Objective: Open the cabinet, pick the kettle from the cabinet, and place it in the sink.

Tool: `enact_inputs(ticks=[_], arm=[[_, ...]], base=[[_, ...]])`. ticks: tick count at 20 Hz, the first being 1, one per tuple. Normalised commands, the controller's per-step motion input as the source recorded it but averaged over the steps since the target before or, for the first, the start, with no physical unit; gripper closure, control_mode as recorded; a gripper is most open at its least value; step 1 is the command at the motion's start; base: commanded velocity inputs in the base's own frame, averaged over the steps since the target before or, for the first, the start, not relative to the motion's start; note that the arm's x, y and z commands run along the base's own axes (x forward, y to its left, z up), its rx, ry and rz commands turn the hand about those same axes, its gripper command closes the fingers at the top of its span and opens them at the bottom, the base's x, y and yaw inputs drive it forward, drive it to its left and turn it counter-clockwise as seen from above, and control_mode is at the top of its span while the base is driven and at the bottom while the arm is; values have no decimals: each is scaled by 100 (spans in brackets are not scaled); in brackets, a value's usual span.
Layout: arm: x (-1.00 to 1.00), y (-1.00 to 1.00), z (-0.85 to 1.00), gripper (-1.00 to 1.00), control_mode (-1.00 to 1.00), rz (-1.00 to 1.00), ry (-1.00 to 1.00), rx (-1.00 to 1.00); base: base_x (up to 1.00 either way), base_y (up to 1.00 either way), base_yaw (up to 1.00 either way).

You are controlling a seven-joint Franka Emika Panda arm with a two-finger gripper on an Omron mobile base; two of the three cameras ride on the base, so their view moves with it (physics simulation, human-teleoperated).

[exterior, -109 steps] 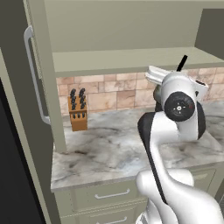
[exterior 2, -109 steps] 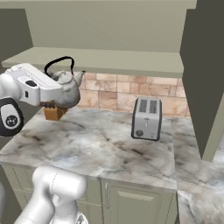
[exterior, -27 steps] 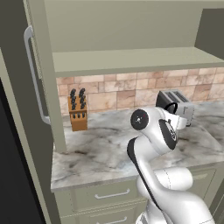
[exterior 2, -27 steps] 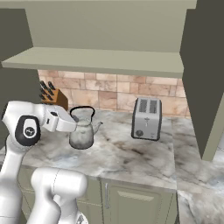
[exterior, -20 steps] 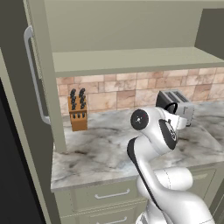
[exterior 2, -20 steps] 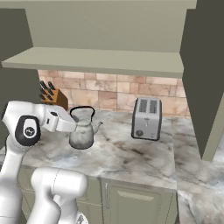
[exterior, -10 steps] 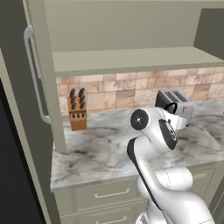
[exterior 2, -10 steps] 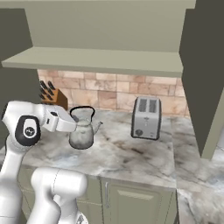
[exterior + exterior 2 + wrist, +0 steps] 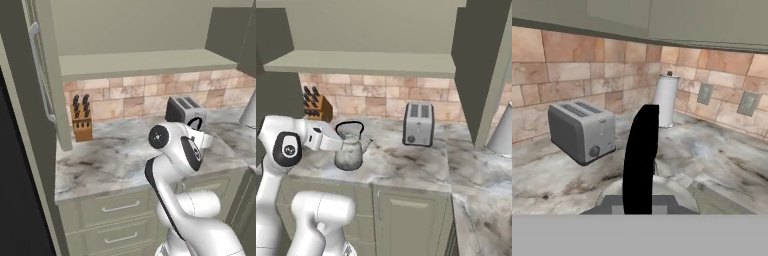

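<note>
The silver kettle (image 9: 349, 152) hangs low over the marble counter's front left part, upright. My gripper (image 9: 342, 142) is shut on its thin black handle (image 9: 640, 160), which stands straight up the hand view above the kettle's rounded top (image 9: 662, 192). In the left base view my arm hides the kettle (image 9: 196, 122) except for the arc of its handle. The cabinet (image 9: 145, 62) stands open, its door (image 9: 25, 125) swung out at the left, and its shelf (image 9: 366, 62) is bare. The sink is out of view.
A silver toaster (image 9: 418, 124) stands at the back of the counter, right of the kettle. A wooden knife block (image 9: 316, 105) sits at the back left. A white paper-towel roll (image 9: 665, 100) is further right. The other open door (image 9: 476, 65) hangs at the right.
The kettle has come down from shelf height to just above the counter, still in my grip. Over the last half second the whole picture shifted slightly; arm and kettle keep their pose.
</note>
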Motion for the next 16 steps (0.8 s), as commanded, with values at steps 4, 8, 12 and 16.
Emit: enact_inputs(ticks=[4, 8, 12, 16], arm=[[0, 0, 0, 100, 100, 0, 0, 0], [0, 0, 0, 100, 100, 0, 0, 0], [0, 0, 0, 100, 100, 0, 0, 0], [0, 0, 0, 100, 100, 0, 0, 0]], base=[[-47, 0, -9], [-44, 0, -7], [-45, 0, -7], [-49, 0, -4]])
